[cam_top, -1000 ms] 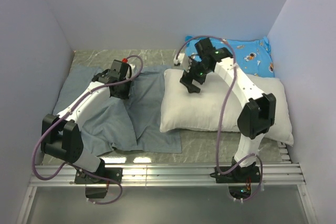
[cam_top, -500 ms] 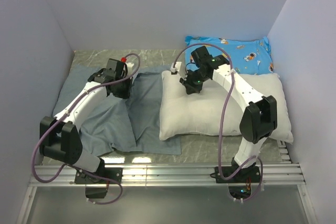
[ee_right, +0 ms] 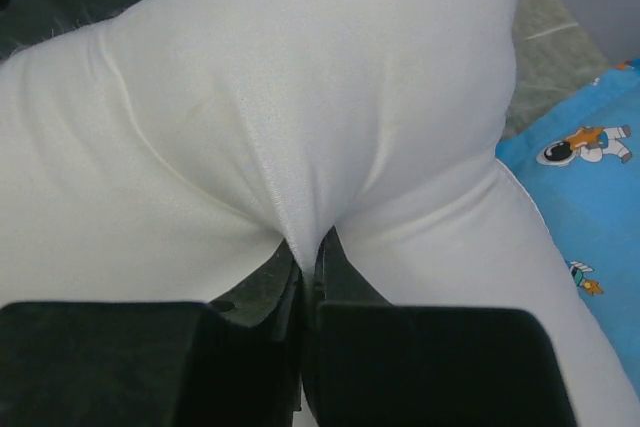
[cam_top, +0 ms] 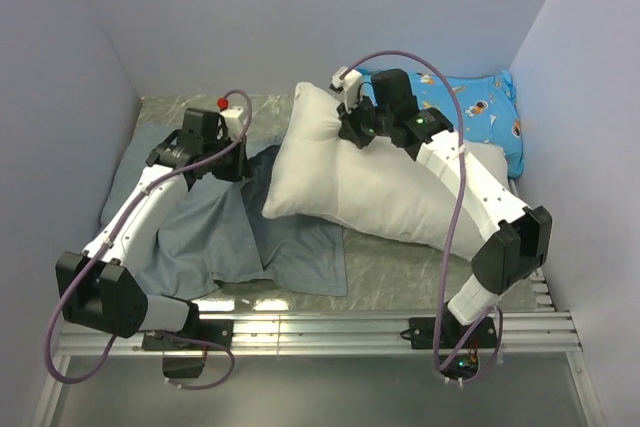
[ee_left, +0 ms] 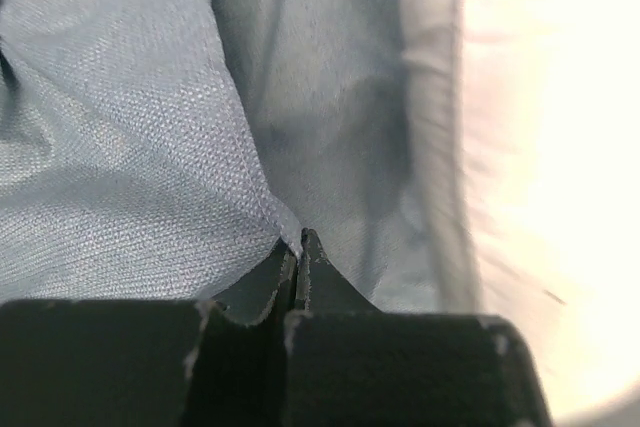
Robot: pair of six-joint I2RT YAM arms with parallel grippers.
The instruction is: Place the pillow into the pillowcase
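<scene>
The right gripper (ee_right: 308, 247) is clamped on a pinch of the pillow (cam_top: 365, 192) at its seam, and the left gripper (ee_left: 298, 247) on a fold of the pillowcase (cam_top: 205, 232). The step likely goes best if the left lifts its fold to open the mouth while the right leads the raised end in. The pillow, plain white, puffy and creased at the pinch, lies right of the pillowcase, its left end overlapping it.

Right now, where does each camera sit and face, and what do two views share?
Top external: above, behind the bases, looking down on the table; left arm, right arm show.
Left wrist: along left fingers, shut on the pillowcase.
Right wrist: along right fingers, shut on the pillow.
Shared, top and right wrist: the pillow.
</scene>
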